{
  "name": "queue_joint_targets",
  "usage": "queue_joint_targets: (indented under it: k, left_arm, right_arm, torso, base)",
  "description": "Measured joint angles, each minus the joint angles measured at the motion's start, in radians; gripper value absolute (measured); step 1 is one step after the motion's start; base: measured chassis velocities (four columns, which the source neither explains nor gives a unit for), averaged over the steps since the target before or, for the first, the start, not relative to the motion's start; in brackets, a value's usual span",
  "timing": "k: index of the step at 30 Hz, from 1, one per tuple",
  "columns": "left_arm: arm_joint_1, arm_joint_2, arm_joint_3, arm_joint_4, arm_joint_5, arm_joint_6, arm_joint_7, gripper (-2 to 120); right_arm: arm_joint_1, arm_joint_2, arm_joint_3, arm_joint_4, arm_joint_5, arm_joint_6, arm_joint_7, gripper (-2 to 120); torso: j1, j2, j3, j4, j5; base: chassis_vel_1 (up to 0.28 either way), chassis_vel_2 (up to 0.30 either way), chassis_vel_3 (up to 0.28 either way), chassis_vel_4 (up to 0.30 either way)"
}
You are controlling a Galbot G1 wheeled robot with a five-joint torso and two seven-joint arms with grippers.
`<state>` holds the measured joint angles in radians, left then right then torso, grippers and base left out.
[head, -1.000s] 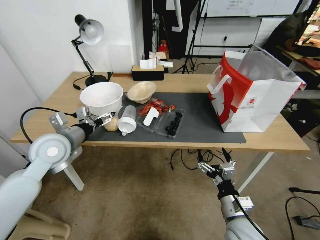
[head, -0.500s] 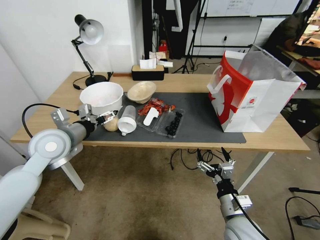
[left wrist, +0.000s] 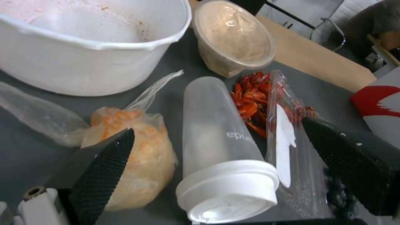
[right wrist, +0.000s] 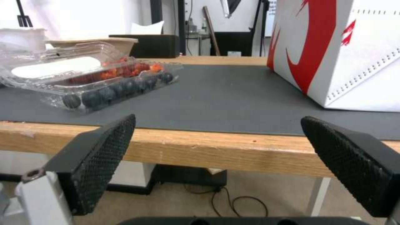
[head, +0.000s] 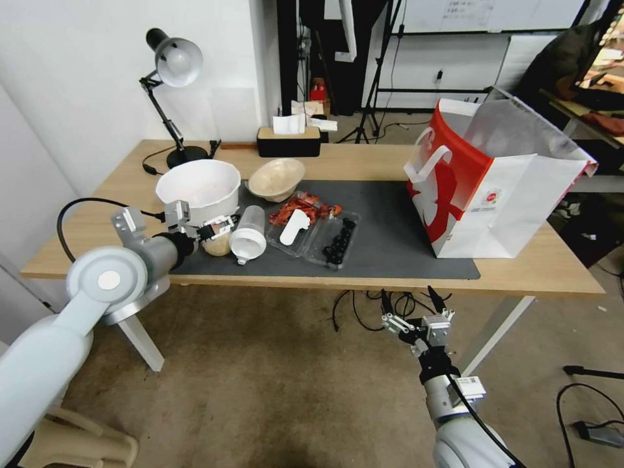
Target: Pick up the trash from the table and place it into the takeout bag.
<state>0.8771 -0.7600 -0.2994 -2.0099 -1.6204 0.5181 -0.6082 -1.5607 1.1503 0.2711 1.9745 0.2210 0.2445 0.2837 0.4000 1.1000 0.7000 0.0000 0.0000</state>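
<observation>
Our left gripper sits just left of the plastic cup, jaws spread wide, holding nothing. The bagged beige lump lies between its fingers, near one fingertip; we can't tell if they touch. The cup lies on its side beside the lump, lid toward us. Takeout bag stands well right of the cup. Right gripper hangs wide open below the table edge, empty.

pale grey rounded arms, black cables, black textured fingers on white mounts.
</observation>
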Motion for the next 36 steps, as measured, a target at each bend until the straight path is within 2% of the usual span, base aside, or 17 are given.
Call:
queue_joint_targets:
  k: [9,18,21,26,36]
  left_arm:
    - [-0.085,-0.012,0.072,0.05,0.002,0.001,-0.012,100]
    - [-0.131,-0.029,0.111,0.07,0.001,0.006,-0.031,100]
    - [-0.158,-0.047,0.143,0.081,-0.001,0.011,-0.052,100]
    - [-0.15,-0.049,0.133,0.072,-0.004,0.018,-0.07,100]
    - [-0.059,0.002,0.048,0.035,0.049,0.026,-0.108,100]
  right_arm:
    - [-0.001,-0.002,0.001,0.0,0.001,0.0,0.0,100]
    - [0.0,-0.004,0.004,0.001,0.003,0.001,0.0,100]
    - [0.001,-0.004,0.005,-0.001,0.004,0.001,0.0,100]
    - [0.001,-0.004,0.006,-0.009,0.005,0.003,-0.001,100]
    - [0.012,-0.007,-0.001,-0.022,0.005,0.006,-0.002,100]
  torso:
    - [0.0,0.0,0.0,0.0,0.0]
    - [0.0,0.0,0.0,0.0,0.0]
    - [0.0,0.0,0.0,-0.0001,0.0]
    - [0.0,0.0,0.0,-0.0003,-0.0001]
    - [0.0,0.0,0.0,0.0001,-0.0001]
  base:
    - [0.0,0.0,0.0,0.0]
    - [0.0,0.0,0.0,0.0]
    - [0.0,0.0,0.0,0.0]
    - [0.0,0.0,0.0,0.0]
    - [0.0,0.0,0.0,0.0]
